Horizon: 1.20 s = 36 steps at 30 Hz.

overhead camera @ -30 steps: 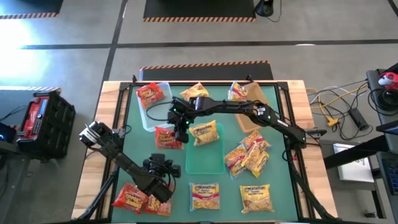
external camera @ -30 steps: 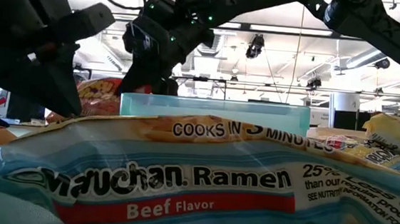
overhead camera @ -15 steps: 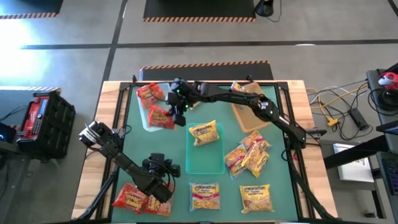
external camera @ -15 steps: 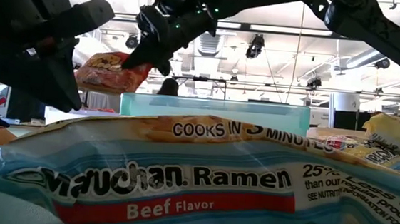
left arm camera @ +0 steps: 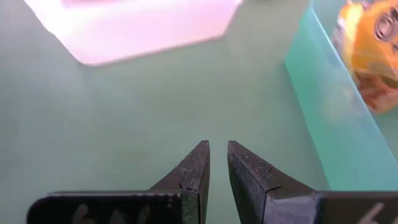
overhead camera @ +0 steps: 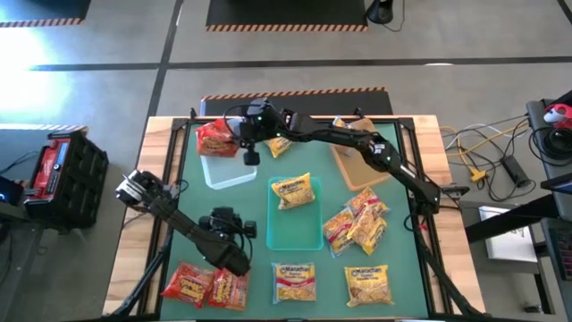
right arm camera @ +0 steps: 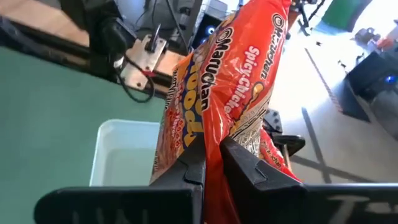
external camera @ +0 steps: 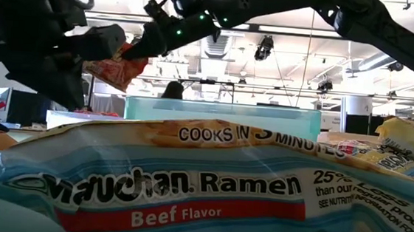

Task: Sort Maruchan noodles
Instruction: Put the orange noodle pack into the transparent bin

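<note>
We see the green surface (overhead camera: 192,201) spread beneath both arms. The teal bin (overhead camera: 295,215) sits out in the middle of it, to the right of the left claw (overhead camera: 234,234), with one yellow packet (overhead camera: 295,191) lying at its far end. The clear bin (overhead camera: 223,161) lies directly under the right claw (overhead camera: 239,143), and a red packet (overhead camera: 207,136) already rests at its far end. The tan bin (overhead camera: 356,165) lies beneath the right arm, well to the right of that claw, with a yellow packet (overhead camera: 342,131) at its far end.

The right claw hangs above the clear bin, its fingers pinched tight on a red-orange spicy chicken packet (right arm camera: 224,81), which hangs out of the claw over the bin. The left claw hovers low over bare green surface between the clear bin and the teal bin, fingers nearly together and holding nothing.

Two red packets (overhead camera: 204,286) lie at the near edge, just below the left claw. Two yellow packets (overhead camera: 332,283) lie along the same edge farther right. A loose heap of yellow and pink packets (overhead camera: 356,222) lies just right of the teal bin.
</note>
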### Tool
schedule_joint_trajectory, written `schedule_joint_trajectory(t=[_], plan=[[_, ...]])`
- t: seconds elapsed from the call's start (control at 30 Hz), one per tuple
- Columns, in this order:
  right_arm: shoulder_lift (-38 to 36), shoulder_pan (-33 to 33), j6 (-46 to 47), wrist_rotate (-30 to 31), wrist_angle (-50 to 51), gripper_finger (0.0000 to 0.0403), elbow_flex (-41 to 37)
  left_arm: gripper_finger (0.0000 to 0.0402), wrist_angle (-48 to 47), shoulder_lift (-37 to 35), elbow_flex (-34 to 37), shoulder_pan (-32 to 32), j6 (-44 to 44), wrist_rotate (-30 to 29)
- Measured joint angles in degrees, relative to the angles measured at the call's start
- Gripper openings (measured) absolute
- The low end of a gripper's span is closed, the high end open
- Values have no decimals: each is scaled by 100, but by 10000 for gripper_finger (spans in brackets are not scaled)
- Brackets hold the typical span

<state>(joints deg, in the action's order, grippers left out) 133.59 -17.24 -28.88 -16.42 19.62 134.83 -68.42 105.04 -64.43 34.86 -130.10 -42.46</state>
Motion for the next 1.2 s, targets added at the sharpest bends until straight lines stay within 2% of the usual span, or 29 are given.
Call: schedule_joint_trajectory(t=[0.27, 0.47, 0.77, 1.1, 1.2], plan=[[469, -15, -226, 57, -343, 22, -11, 40, -147, -449, 572, -205, -45, 4], [766, -37, -852, 854, -537, 22, -11, 40, -116, -894, 970, -245, -94, -11], [971, -76, -1384, 852, -642, 24, -9, 40, -102, -1357, 1392, -248, -94, -40], [1149, -146, -1361, 954, -828, 71, -9, 40, -86, -1549, 1640, -252, -94, -48], [1155, -155, -1380, 1333, -1074, 89, -9, 40, -77, -1555, 1640, -252, -94, -46]])
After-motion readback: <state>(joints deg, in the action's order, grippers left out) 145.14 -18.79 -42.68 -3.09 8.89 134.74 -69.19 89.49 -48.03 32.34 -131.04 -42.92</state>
